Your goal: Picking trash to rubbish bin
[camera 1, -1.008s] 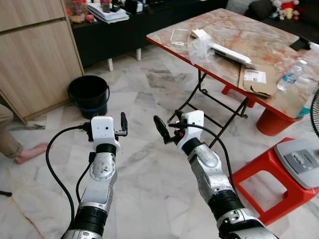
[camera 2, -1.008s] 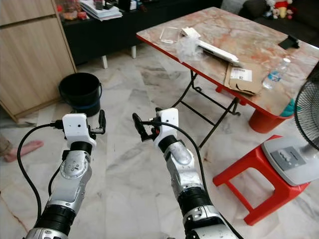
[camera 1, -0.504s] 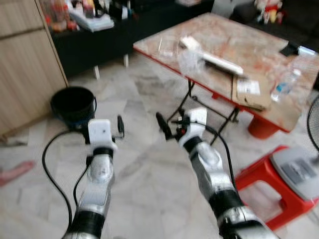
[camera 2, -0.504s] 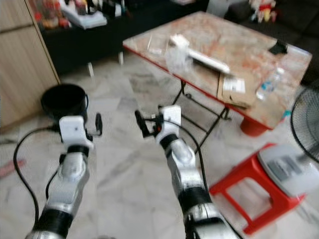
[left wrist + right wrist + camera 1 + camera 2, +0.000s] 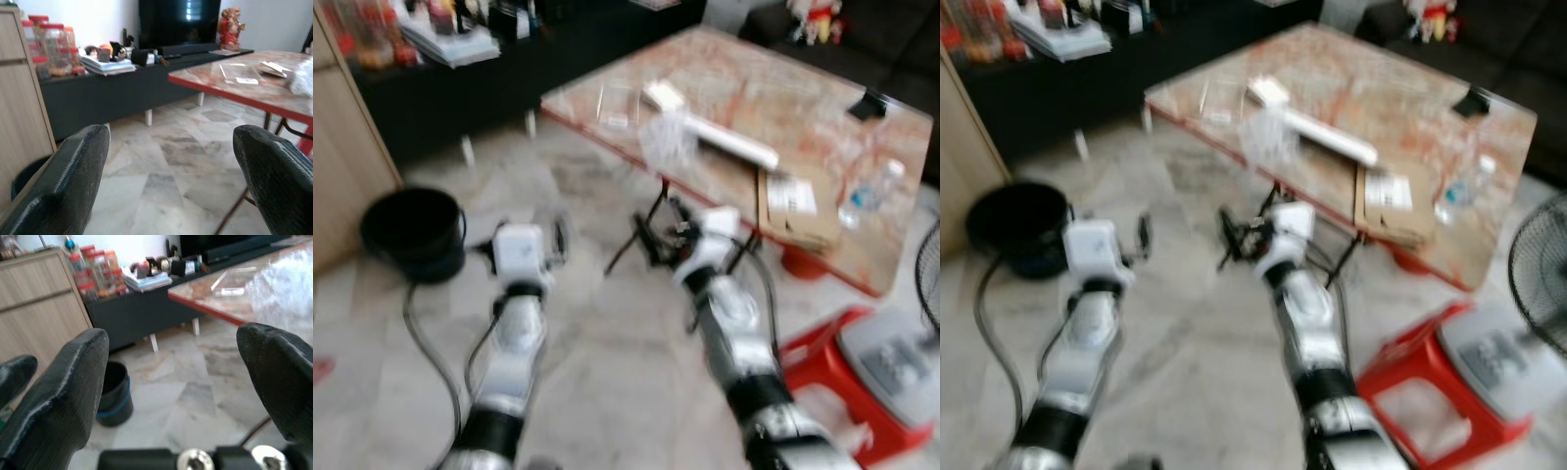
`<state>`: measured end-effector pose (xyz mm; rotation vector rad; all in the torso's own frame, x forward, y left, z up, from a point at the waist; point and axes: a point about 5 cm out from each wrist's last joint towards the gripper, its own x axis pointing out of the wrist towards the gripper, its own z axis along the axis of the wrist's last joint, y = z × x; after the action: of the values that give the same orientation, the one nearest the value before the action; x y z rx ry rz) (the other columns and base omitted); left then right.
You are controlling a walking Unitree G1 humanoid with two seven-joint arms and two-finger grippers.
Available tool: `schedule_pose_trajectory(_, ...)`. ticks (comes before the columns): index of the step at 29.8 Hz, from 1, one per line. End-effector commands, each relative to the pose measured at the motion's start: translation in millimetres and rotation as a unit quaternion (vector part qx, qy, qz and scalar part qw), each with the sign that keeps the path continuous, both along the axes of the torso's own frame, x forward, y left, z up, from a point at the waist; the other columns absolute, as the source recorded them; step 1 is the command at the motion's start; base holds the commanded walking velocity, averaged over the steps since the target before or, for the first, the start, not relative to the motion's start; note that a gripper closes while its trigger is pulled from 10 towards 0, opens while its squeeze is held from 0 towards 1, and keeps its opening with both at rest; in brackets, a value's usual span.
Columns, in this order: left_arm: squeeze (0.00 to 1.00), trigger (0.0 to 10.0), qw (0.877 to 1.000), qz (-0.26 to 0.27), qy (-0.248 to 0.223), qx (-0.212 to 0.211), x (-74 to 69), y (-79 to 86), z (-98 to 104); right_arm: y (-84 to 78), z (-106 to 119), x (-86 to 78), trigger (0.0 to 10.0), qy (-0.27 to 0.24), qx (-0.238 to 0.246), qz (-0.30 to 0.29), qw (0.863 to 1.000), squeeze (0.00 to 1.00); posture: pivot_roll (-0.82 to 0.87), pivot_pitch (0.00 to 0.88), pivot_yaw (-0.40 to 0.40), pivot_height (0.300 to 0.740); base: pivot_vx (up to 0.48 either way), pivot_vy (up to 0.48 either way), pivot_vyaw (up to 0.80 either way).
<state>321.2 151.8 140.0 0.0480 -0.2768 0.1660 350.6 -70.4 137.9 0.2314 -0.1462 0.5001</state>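
A crumpled clear plastic bag (image 5: pixel 668 140) lies on the marble-topped folding table (image 5: pixel 803 108), near its red front edge. The black bin (image 5: pixel 411 233) stands on the floor at the left, beside the wooden cabinet. Both arms are raised over the floor between bin and table. My left gripper (image 5: pixel 553 240) is open with nothing between its fingers (image 5: pixel 73 181). My right gripper (image 5: pixel 656 233) is also open and empty, and stands just short of the table's legs. In the right wrist view the bag (image 5: pixel 288 289) and the bin (image 5: pixel 115 394) appear beyond the fingers. The head views are blurred.
On the table also lie a long white package (image 5: pixel 720 132), a flat cardboard piece (image 5: pixel 793 206) and a water bottle (image 5: pixel 871 194). A red stool (image 5: pixel 842 401) carrying a fan base stands at the right. A dark TV console (image 5: pixel 146 93) runs along the back wall.
The whole picture has shifted and blurred, so the camera has moved: the bin slid leftward and the table came nearer the centre. Both arms stay raised with open grippers.
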Motion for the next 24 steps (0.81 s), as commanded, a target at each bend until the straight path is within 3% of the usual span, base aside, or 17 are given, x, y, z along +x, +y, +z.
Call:
schedule_pose_trajectory(1, 0.0, 10.0, 1.0, -0.02, -0.003, 0.003, 1.1, -15.7, 2.6, -15.9, -0.2, 1.0, 10.0, -0.006, -0.003, -0.023, 1.0, 0.0, 0.01, 0.148, -0.124, 0.74, 0.461, 0.0, 0.0)
schedule_pose_trajectory(24, 0.0, 10.0, 1.0, -0.024, -0.005, 0.001, -1.0, -17.8, 2.1, -16.6, 0.7, 0.8, 10.0, -0.006, -0.001, -0.019, 1.0, 0.0, 0.01, 0.132, -0.112, 0.74, 0.457, 0.0, 0.0)
